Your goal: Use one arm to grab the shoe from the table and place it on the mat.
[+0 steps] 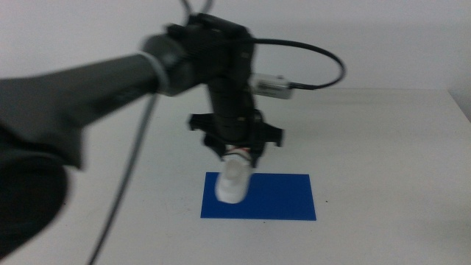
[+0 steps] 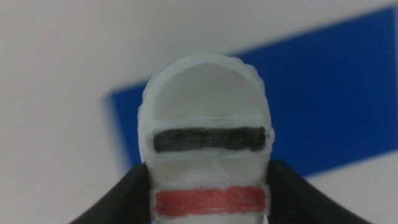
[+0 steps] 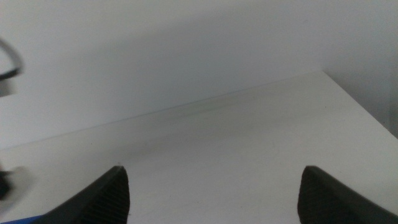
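The arm [image 1: 96, 81] comes in from the left and reaches down over the table [image 1: 383, 147]. Its left gripper [image 1: 237, 158] is shut on the shoe [image 1: 233, 184], a white sneaker with a dark strap and a red strap. In the left wrist view the shoe [image 2: 208, 130] sits between the two dark jaws, which press on its sides. The shoe hangs upright over the left end of the blue mat [image 1: 276, 199], low over it; I cannot tell if it touches. The mat also shows in the left wrist view [image 2: 329, 93]. The right gripper [image 3: 214, 199] is open and empty, out of the middle view.
A black cable [image 1: 324, 62] loops from the arm's wrist. The table's far edge meets a white wall [image 3: 186, 50]. The table's right corner shows in the right wrist view [image 3: 323, 74].
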You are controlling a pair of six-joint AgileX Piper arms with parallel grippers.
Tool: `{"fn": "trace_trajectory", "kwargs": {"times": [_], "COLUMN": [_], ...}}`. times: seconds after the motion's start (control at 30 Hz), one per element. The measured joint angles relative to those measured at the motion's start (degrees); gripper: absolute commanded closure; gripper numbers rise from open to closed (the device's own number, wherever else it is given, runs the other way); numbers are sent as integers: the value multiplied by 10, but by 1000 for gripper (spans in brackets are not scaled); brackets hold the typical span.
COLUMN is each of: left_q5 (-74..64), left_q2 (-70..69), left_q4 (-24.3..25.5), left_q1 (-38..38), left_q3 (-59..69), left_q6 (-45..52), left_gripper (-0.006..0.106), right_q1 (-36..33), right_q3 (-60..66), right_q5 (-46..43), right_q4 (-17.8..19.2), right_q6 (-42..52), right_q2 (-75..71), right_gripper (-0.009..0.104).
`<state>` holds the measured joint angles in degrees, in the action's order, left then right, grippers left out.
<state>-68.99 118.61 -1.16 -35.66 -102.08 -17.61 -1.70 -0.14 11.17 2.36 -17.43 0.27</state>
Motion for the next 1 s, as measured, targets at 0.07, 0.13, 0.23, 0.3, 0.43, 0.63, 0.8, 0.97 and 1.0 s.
{"fn": "trace_trajectory", "kwargs": {"times": [0.07,0.13,0.23,0.3,0.43,0.63,0.8,0.97,1.0], "left_q5": [0,0,-4,-9,-10,-10,-10,-10,-10], "left_q2": [40,64,78,78,78,78,78,78,78], "left_q4": [-6,-14,-25,-25,-25,-61,-111,-90,-84], "left_q1": [-16,-24,-26,-26,-26,-26,-26,-26,-26], "left_q3": [-48,-73,-82,-83,-87,-87,-87,-87,-87], "left_q6": [-3,-6,-21,-38,-78,-162,-269,-460,-491], "left_gripper": [102,102,102,102,102,102,102,102,102], "right_q1": [0,0,0,0,0,0,0,0,0], "right_q3": [0,0,0,0,0,0,0,0,0], "right_q5": [0,0,0,0,0,0,0,0,0], "right_q4": [0,0,0,0,0,0,0,0,0], "right_q6": [0,0,0,0,0,0,0,0,0], "right_q2": [0,0,0,0,0,0,0,0,0], "right_gripper": [16,16,16,16,16,16,16,16,16]}}
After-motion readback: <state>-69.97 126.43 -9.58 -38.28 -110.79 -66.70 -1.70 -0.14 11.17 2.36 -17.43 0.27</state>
